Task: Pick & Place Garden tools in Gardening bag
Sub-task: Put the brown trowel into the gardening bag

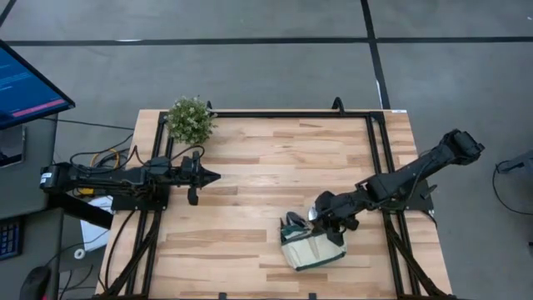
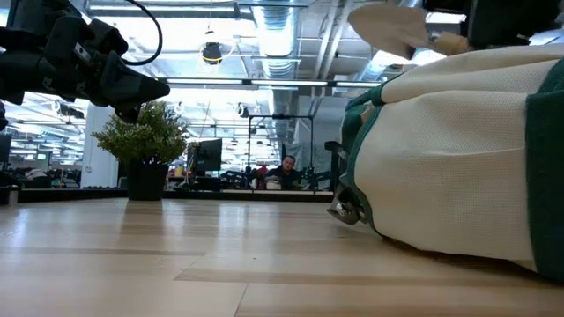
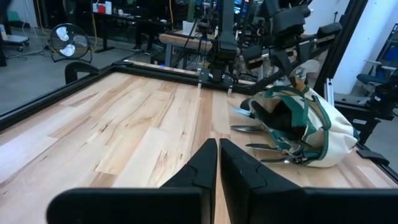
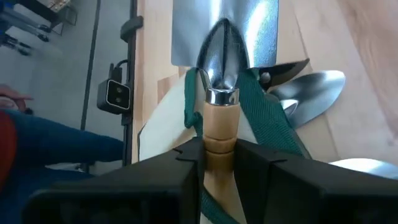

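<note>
right wrist view: right gripper (image 4: pixel 219 163) clamps trowel (image 4: pixel 221 74) over gardening bag (image 1: pixel 312 247) holding tools; left gripper (image 3: pixel 217 163) closed.

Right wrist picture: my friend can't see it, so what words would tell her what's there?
The right tool grips a trowel by its wooden handle, its silver blade pointing away over the beige gardening bag and its green strap. Other metal tool heads stick out of the bag's opening beside it.
</note>
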Tool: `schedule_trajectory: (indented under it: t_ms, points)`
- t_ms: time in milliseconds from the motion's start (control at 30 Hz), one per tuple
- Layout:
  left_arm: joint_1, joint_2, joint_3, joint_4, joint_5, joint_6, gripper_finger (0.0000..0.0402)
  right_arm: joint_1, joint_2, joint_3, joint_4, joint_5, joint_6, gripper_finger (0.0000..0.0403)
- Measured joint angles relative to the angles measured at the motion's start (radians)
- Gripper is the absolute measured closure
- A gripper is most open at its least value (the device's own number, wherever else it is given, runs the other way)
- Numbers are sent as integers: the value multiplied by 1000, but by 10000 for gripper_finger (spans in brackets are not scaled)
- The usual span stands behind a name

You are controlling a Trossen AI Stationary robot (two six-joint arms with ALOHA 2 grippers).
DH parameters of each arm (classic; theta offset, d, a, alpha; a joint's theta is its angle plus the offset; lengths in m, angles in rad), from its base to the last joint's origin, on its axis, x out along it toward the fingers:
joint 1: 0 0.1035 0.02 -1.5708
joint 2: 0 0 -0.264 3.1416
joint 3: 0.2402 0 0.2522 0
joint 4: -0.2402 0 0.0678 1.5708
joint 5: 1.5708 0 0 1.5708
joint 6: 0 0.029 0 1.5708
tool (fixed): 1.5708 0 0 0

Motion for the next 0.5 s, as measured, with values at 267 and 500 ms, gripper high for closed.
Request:
schedule_trajectory:
  t_ms: [267, 500]
  points:
    - [0, 0, 0, 0, 0, 0, 384, 75, 58, 0, 49, 11, 107, 351]
    - [0, 0, 0, 1, 0, 0, 384, 212, 111, 0, 100, 119, 210, 351]
